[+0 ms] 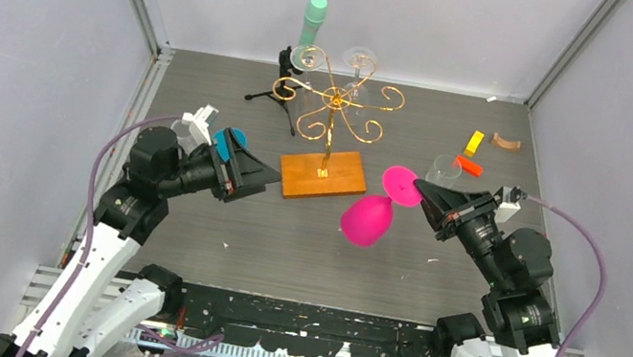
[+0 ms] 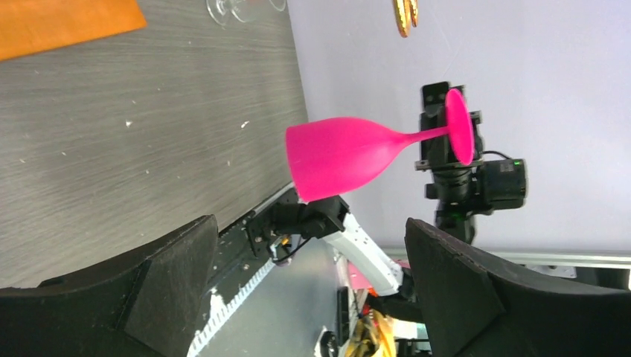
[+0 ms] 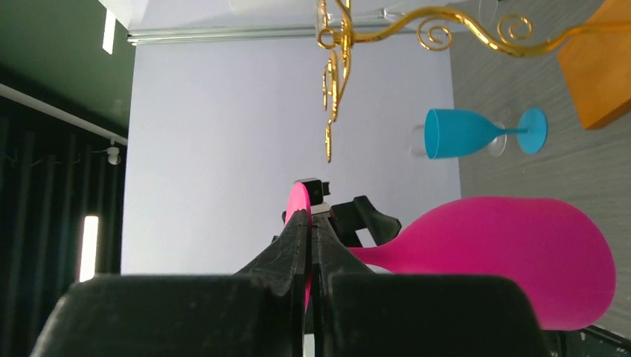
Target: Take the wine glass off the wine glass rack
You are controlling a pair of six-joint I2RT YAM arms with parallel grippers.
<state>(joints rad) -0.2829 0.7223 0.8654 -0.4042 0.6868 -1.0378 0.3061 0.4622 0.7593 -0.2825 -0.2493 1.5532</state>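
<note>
My right gripper (image 1: 419,189) is shut on the flat foot of a pink wine glass (image 1: 367,218), which hangs tilted in the air to the right of the rack's base, bowl toward the near edge. In the right wrist view the gripper (image 3: 311,223) pinches the pink foot (image 3: 298,202), with the bowl (image 3: 513,260) to the right. The wine glass rack (image 1: 338,98) is gold curled wire on an orange wooden base (image 1: 323,174), and two clear glasses (image 1: 360,58) hang on it. My left gripper (image 1: 258,183) stands open and empty left of the base, facing the pink glass (image 2: 342,152).
A blue wine glass (image 1: 230,138) stands just behind my left gripper. A clear glass (image 1: 443,169) stands near my right gripper. A black tripod (image 1: 282,85) with a mint-green cylinder (image 1: 313,18) is behind the rack. Small coloured blocks (image 1: 473,148) lie at the back right.
</note>
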